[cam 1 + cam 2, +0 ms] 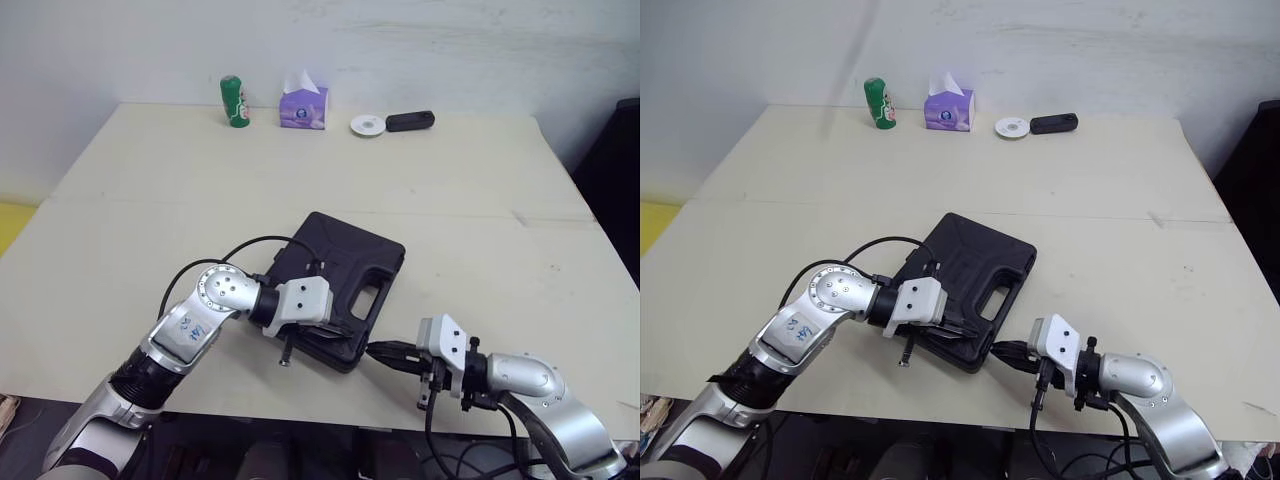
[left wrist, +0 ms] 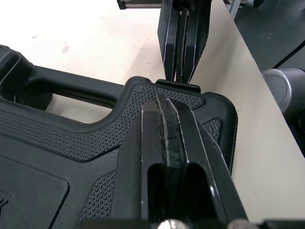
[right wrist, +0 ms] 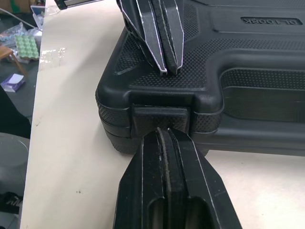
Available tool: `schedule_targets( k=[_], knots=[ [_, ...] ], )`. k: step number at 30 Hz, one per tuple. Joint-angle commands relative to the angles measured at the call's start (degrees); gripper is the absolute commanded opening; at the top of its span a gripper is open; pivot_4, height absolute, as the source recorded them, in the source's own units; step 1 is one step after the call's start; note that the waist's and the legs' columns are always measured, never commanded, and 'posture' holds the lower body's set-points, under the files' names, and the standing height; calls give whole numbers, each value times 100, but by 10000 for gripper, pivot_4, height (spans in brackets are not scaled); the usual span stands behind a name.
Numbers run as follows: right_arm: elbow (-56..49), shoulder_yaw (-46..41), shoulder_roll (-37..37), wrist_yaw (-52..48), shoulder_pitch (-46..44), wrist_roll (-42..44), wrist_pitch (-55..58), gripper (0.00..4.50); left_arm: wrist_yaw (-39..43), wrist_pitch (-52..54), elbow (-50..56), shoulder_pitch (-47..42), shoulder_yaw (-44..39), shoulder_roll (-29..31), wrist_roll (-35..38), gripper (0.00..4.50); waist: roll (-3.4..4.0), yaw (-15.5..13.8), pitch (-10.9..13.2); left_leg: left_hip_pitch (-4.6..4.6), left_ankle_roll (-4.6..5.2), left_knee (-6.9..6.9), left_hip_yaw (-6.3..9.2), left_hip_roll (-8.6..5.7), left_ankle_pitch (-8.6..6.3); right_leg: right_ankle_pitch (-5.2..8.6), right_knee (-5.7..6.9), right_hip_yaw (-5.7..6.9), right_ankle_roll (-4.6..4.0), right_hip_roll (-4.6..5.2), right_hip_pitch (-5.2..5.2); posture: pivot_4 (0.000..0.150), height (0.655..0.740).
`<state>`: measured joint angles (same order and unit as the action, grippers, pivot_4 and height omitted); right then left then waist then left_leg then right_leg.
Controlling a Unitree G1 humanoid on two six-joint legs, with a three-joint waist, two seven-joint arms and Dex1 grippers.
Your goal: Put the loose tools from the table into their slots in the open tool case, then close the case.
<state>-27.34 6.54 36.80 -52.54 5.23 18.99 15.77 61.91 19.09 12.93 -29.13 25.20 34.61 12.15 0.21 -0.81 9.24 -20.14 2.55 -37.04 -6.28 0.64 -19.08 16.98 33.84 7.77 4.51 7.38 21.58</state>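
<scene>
Case (image 1: 340,262) closed; left jaws rest on lid (image 3: 248,47); right jaws at latch (image 3: 161,119)

Cream table (image 1: 300,170) against a white wall (image 1: 400,40) (yellow floor patch (image 1: 12,222) at left).

Closed tool case (image 3: 238,71), R gripper (image 3: 165,131) fingers together at front latch (image 3: 159,116), L gripper (image 3: 166,70) tips on its top

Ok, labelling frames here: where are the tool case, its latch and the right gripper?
tool case (image 1: 340,255), left eye view, lid top.
latch (image 3: 161,117), right wrist view, clasp centre.
right gripper (image 3: 165,136), right wrist view, fingertips.
</scene>
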Motion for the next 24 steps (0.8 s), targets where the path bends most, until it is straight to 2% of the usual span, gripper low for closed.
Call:
schedule_targets(
  k=[1, 2, 5, 10, 13, 15, 17, 18, 19, 21, 24],
  knots=[
    [-317, 35, -27, -37, -94, 130, -83, 0, -20, 169, -827, 540, 562, 261, -731, 261, 0, 1, 0, 0, 0, 1, 0, 0, 0, 0, 0, 0, 0, 0, 1, 1500, 7400],
    [-319, 19, -10, -56, -64, 131, -102, 0, -44, 114, -830, 567, 544, 253, -728, 261, 0, 0, 0, 0, 0, 1, 1, 0, 0, 0, 0, 0, 0, 0, 1, 1500, 7400],
    [-341, -443, 266, -198, 84, 310, -104, 0, -329, -489, -804, 689, -203, -79, -217, 261, 18, -8, 17, -3, 0, 0, 0, 0, 0, -1, 0, 0, 1, 1, 2, 1500, 7400],
    [-21, -1464, 825, -583, 202, 523, -415, 0, -299, -1149, -490, 798, -1586, -371, 872, 261, 15, -63, 76, -23, 2, -3, 1, 0, 2, -2, 2, 6, 4, 1, 28, 1500, 7400],
    [465, -1910, 1042, -755, -3, 449, -800, 0, -521, -1031, -392, 784, -2205, -417, 1237, 261, -19, -71, 129, -94, 12, -18, 0, 0, 38, -6, 16, 15, 3, 0, 91, 1500, 7400],
    [809, -2046, 1177, -922, -180, 381, -1064, 0, -507, -818, -348, 869, -2371, -244, 1271, 6369, -21, -70, 147, -118, -5, -22, 1, -1, 56, -10, 18, 23, 6, -1, 105, 1500, 7400],
    [1070, -2271, 1278, -996, -416, 585, -969, 0, -347, -758, -381, 1060, -2686, 50, 1367, 10371, -17, -57, 164, -119, 0, -22, -2, -4, 56, -11, 11, 28, 10, -3, 101, 1500, 7400],
    [1154, -2357, 1315, -1020, -501, 701, -887, 0, -275, -737, -398, 1136, -2797, 177, 1408, 15650, -17, -53, 178, -119, 2, -21, -6, -5, 57, -12, 8, 29, 11, -6, 99, 1500, 7400],
    [1298, -2474, 1412, -1103, -579, 739, -893, 3167, -212, -824, -497, 1255, -2966, 369, 1358, 18841, -20, -55, 190, -119, 4, -18, -8, -4, 57, -12, 12, 30, 11, -9, 99, 1500, 7400],
    [1652, -2659, 1647, -1287, -667, 634, -1060, 10638, -230, -894, -807, 1445, -3307, 718, 1210, 28723, -21, -60, 216, -123, 5, -18, -6, -4, 57, -13, 15, 36, 12, -11, 98, 1500, 7400],
    [2243, -2947, 1943, -1467, -703, 396, -1467, 24109, -245, -1305, -1443, 1614, -3701, 1234, 859, 41197, -33, -79, 227, -127, 10, -21, -4, -4, 55, -13, 8, 43, 14, -10, 96, 1500, 7400]
  ],
)
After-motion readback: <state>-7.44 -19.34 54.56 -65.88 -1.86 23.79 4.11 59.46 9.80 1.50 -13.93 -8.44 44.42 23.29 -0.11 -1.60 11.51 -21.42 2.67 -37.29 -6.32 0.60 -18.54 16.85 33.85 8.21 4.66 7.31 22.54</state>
